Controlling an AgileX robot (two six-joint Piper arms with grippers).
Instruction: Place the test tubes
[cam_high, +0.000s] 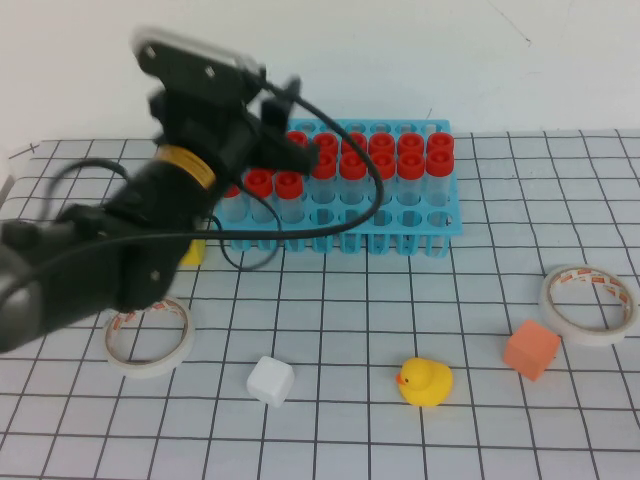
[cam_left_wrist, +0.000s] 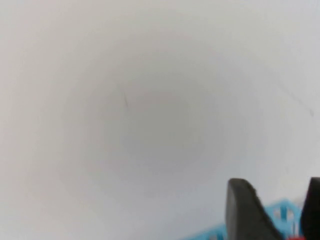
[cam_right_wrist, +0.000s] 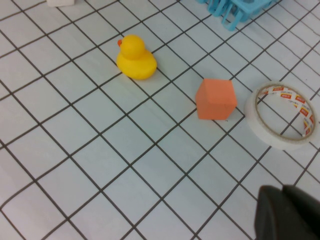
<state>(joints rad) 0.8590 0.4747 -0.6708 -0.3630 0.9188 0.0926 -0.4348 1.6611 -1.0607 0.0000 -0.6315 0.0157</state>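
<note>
Hovering above the blue test tube rack's (cam_high: 400, 243) left rear rows to line up a slot, our left gripper (cam_high: 295, 140) is poised there, but we cannot tell whether it holds a tube. Our right gripper (cam_right_wrist: 287, 214) waits well clear of the rack, shut and empty, likely parked.

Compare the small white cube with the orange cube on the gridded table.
The small white cube is smaller than the orange cube. The white cube lies left of the yellow rubber duck, the orange cube right of it. Both sit untouched: left gripper over the blue tube rack, right gripper shut above the table.
</note>
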